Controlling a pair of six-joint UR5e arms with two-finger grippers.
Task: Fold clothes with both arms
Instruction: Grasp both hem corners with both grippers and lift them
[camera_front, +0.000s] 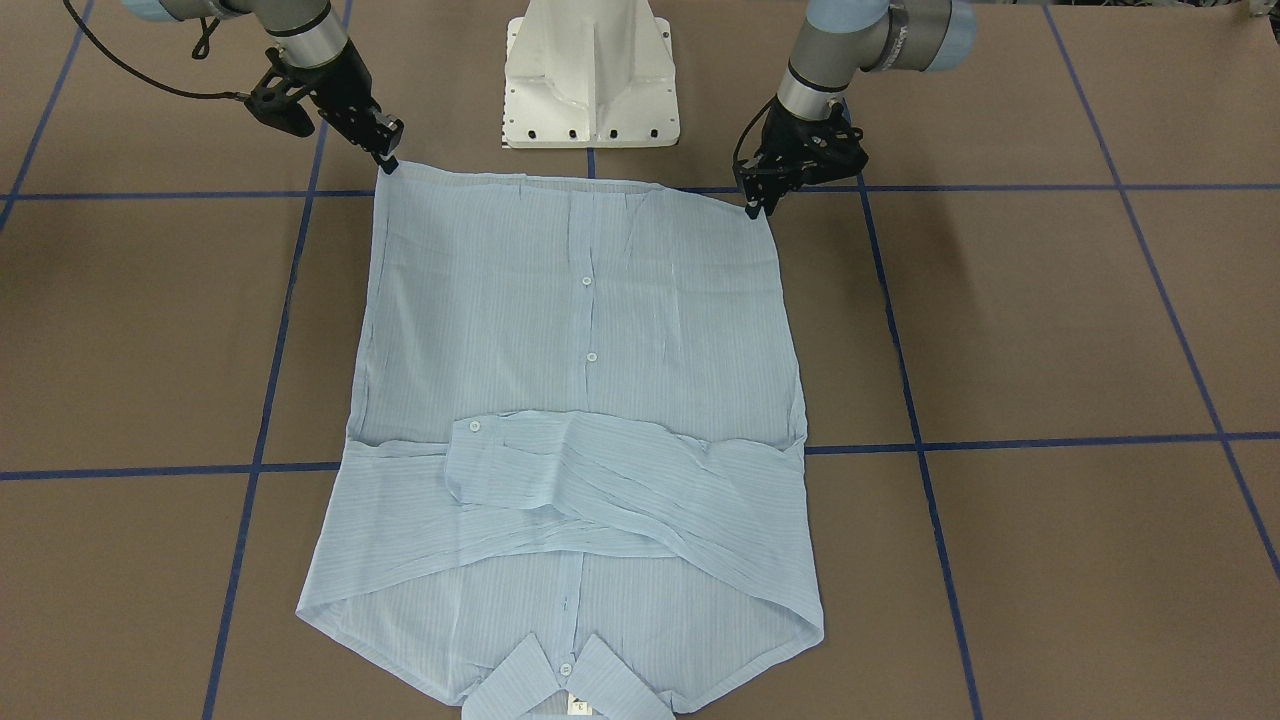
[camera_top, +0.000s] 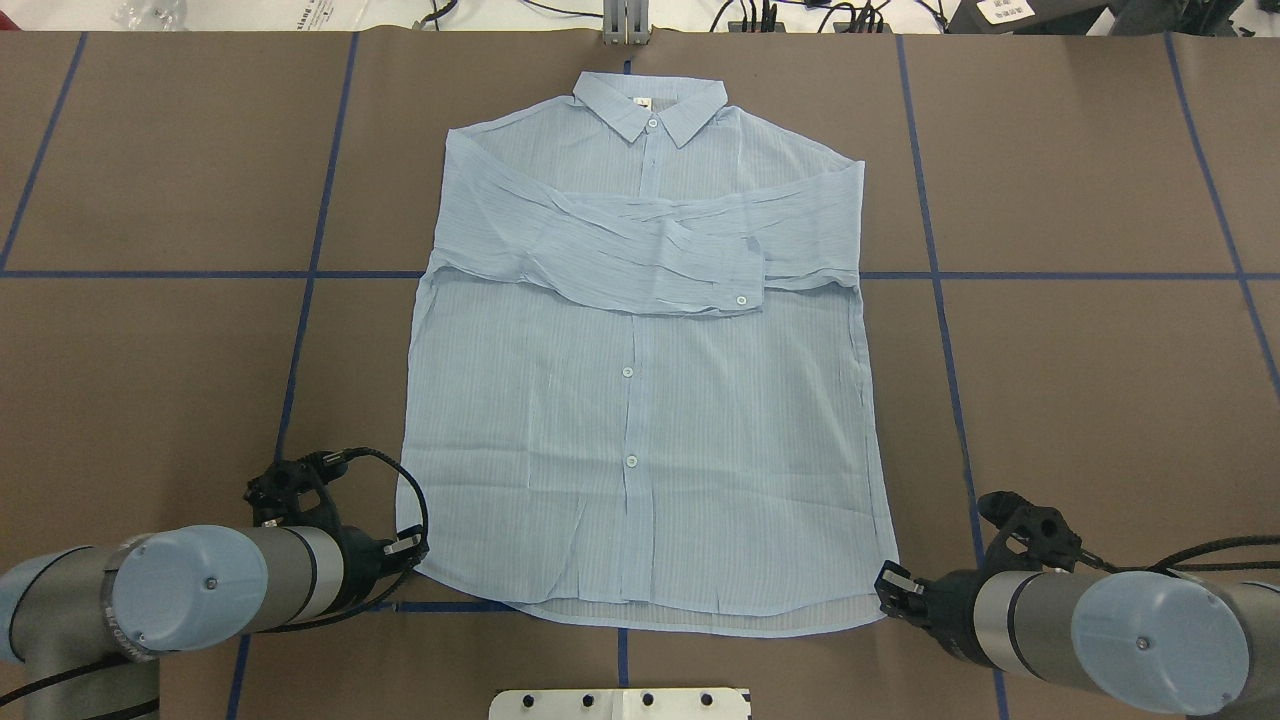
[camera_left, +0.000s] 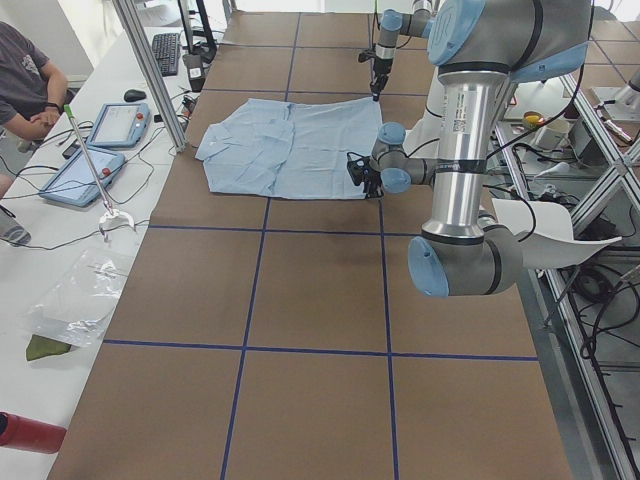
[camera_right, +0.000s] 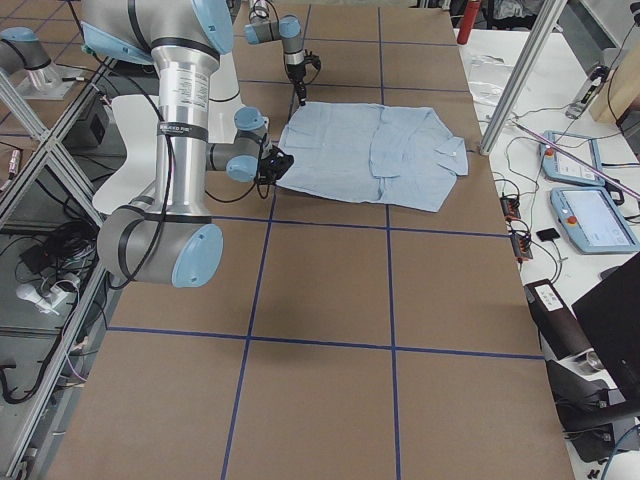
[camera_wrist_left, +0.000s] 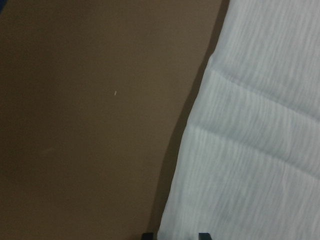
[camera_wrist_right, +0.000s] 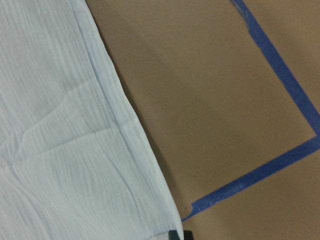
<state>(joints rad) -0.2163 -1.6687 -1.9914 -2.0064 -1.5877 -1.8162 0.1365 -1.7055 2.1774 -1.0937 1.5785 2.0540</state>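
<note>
Shirt (camera_top: 640, 450) lies flat, front up, on a brown surface (camera_top: 150, 400) gridded with blue tape lines (camera_wrist_right: 280, 75). The hem is at the jaws and the body runs away from them. Cloth is thin, pale blue, finely striped and slightly sheer, with shallow creases near the hem.

Left arm (camera_top: 190, 590): left jaws at one hem corner. The left wrist view shows two dark tips at its bottom edge with a narrow gap between them, and the shirt's side edge lies in that gap. The cloth there is ridged with soft diagonal folds.

Right arm (camera_top: 1100, 625): right jaws at the other hem corner. The right wrist view shows two dark tips close together, touching the corner. These jaws are closed on cloth. A tape corner sits just beside them, off the cloth.

The front-facing view shows both black jaws angled down onto the corners; in the overhead view the wrists cover most of that.

Beyond the jaws: two small white buttons (camera_top: 631, 460) up the centre placket. Further on, both sleeves (camera_top: 620, 240) are folded across the chest, overlapping and crumpled, with one buttoned cuff (camera_top: 745, 290) on top. Farthest from the jaws: pointed collar (camera_top: 650, 110), buttoned, with a small white label (camera_top: 641, 101) inside.

Side views only: a seated person (camera_left: 25, 80) and two tablets (camera_left: 120, 125) past the collar end of the surface.
</note>
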